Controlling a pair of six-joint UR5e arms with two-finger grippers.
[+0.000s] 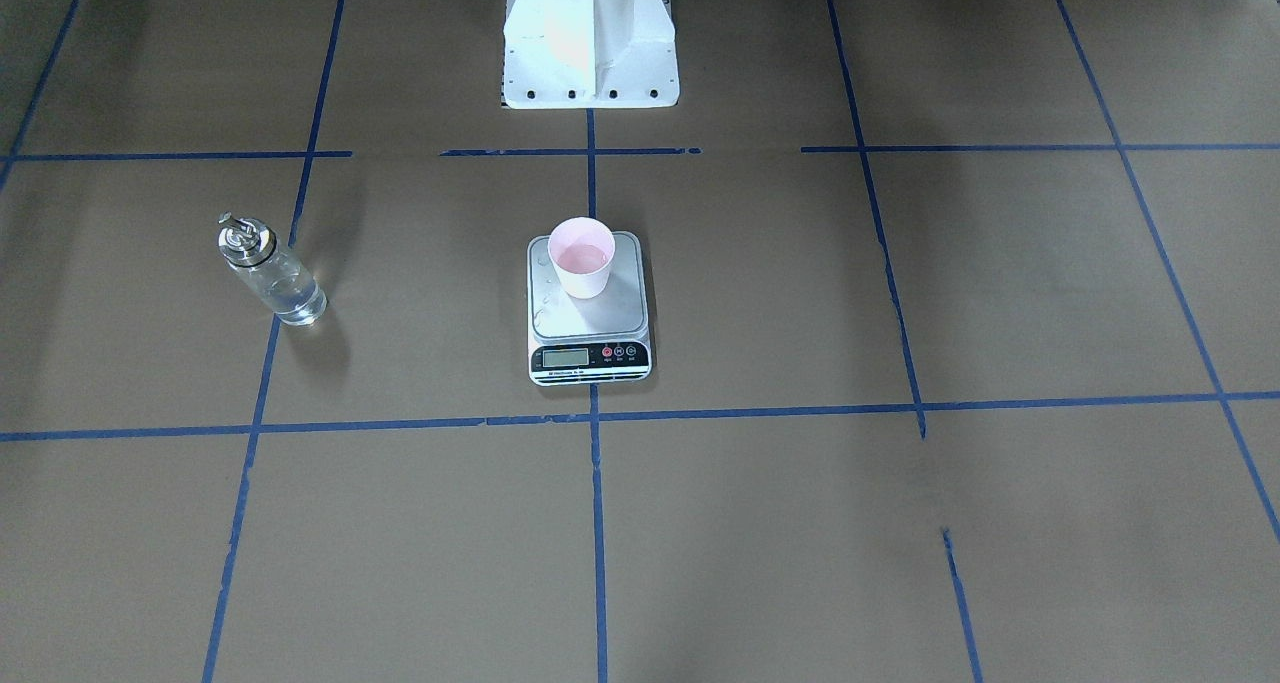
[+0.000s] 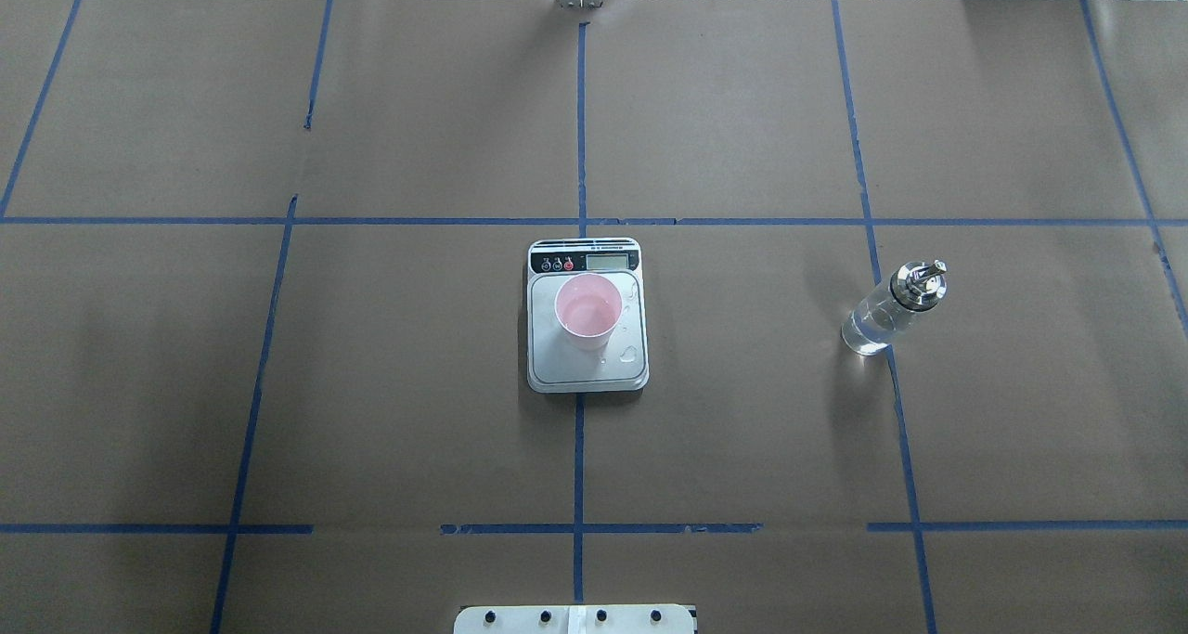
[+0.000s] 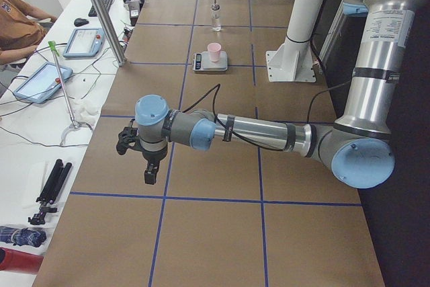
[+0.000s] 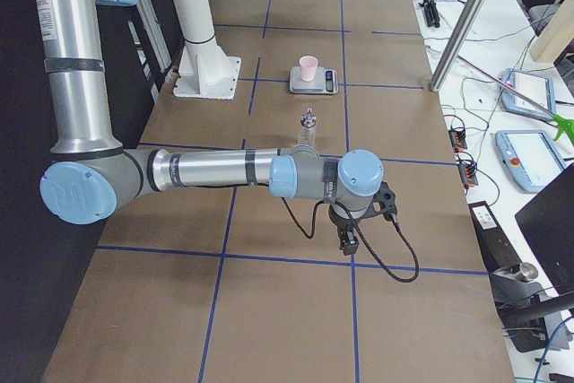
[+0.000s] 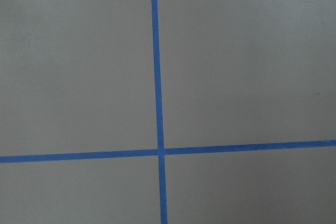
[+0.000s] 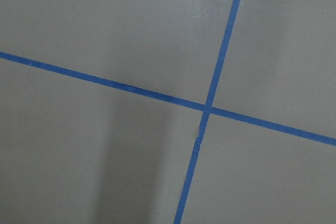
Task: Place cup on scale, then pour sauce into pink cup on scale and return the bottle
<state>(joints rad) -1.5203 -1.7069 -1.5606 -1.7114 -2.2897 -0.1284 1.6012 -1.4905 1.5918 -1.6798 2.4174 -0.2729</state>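
Note:
The pale pink cup (image 1: 581,256) stands upright on the silver scale (image 1: 625,308) at the table's middle; it also shows in the overhead view (image 2: 587,311). Clear liquid lies in the cup, and droplets sit on the platform (image 2: 631,354). The glass bottle (image 2: 882,317) with its silver pourer cap stands upright on the robot's right, apart from the scale, with clear sauce low in it. My left gripper (image 3: 150,174) and right gripper (image 4: 348,241) hang over bare paper far from these things. They show only in the side views, so I cannot tell whether they are open or shut.
Brown paper with a grid of blue tape lines (image 2: 579,123) covers the table. The white robot base (image 1: 590,38) stands behind the scale. Tablets, cables and a seated person (image 3: 17,25) are off the table's far side. Both wrist views show only paper and tape.

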